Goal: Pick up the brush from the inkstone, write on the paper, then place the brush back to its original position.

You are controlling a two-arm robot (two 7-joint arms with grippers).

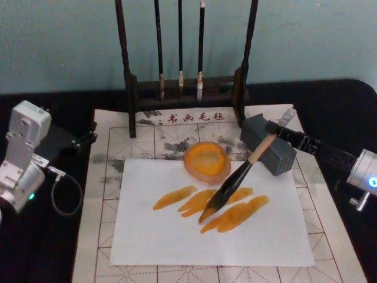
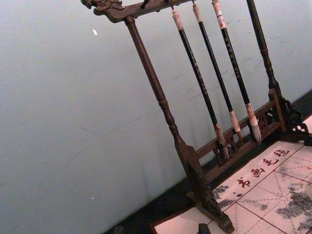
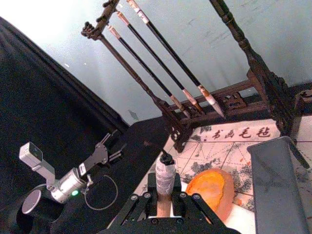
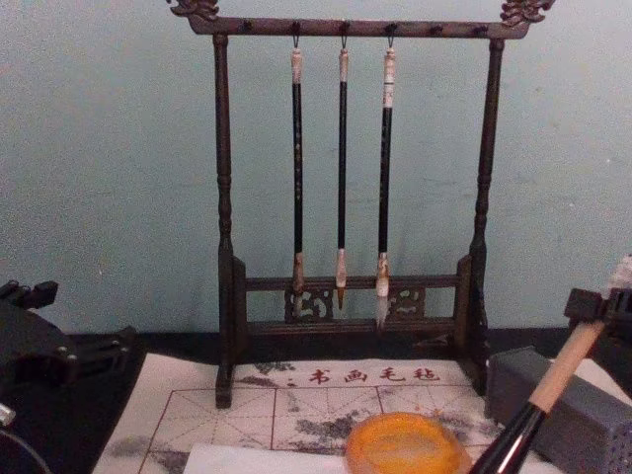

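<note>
Nearest the robot, the paper (image 1: pixel 177 236) is lying flat on the mat (image 1: pixel 106 177), and several orange strokes (image 1: pixel 175 197) are showing across its middle. The brush (image 1: pixel 235 183) is leaning steeply, its dark tuft touching the paper among those strokes and its tan handle rising toward the right. The right gripper (image 1: pixel 277 132) is clamping the top of that handle between its closed fingers (image 3: pixel 144 199), just above the grey block (image 1: pixel 277 153).

By my reading the writing step is under way and well advanced. The next move is probably calling for a clean lift of the tuft off the sheet, then a short carry back to the inkstone (image 1: pixel 206 160) without dragging across the wet marks.

The inkstone is sitting on the far edge of the paper, just beside the brush shaft. Its hollow is looking pale and glossy, and nothing solid is lying in it.

Out on the left of the black table (image 1: pixel 59 247), the left gripper (image 1: pixel 82 140) is resting parked, well apart from the paper.

Farthest back, the rack (image 1: pixel 132 88) is holding three thin brushes (image 1: pixel 180 41), hanging tips down before the wall.
</note>
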